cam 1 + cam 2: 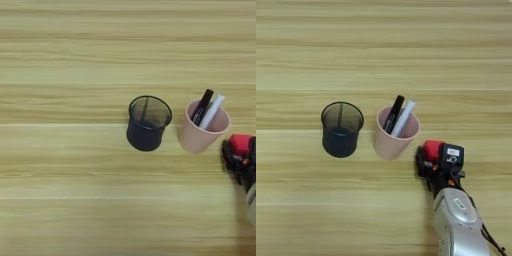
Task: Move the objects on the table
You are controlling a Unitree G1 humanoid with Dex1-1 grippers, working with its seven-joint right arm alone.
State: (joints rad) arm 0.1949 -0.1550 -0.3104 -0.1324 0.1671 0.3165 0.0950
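On the light wooden table [406, 40], a black wire-mesh pen cup [342, 129] stands empty, just left of a pink cup [396, 135] holding a black marker pen [394, 114] and a white pen [404, 117]. Right of the pink cup, near but apart, the right gripper [428, 159] is closing on a small red cube [432, 149], low by the tabletop. This looks like grasping the cube; next, it probably needs lifting over a cup rim before release.

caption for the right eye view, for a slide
Right gripper at a red cube beside a pink cup holding a black marker and a white pen; empty mesh cup left.
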